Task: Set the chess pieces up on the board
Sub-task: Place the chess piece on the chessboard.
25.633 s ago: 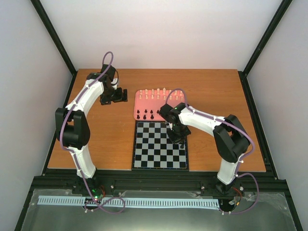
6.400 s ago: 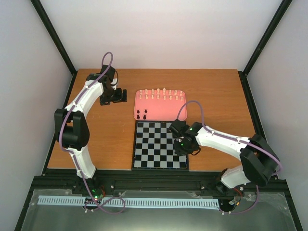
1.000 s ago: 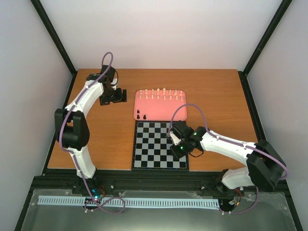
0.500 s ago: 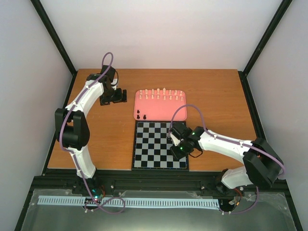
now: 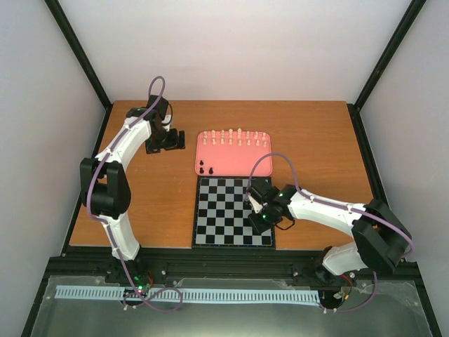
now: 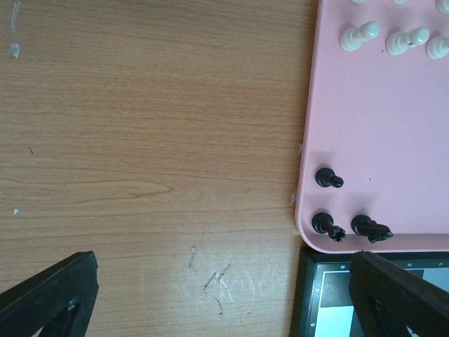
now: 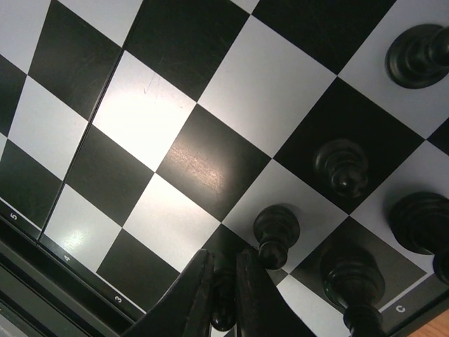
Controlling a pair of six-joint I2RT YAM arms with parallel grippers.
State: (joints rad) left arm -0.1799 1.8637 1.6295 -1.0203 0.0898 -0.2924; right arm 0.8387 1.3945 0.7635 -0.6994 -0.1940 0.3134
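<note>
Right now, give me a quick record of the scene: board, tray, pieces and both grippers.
board: checked; several standing black pieces on it
tray: pink, beyond the board; white pieces in two rows along the far edge, three black pieces at the near-left corner
left gripper: open, over the table left of the tray
right gripper: shut on a held black piece, low over the board
</note>
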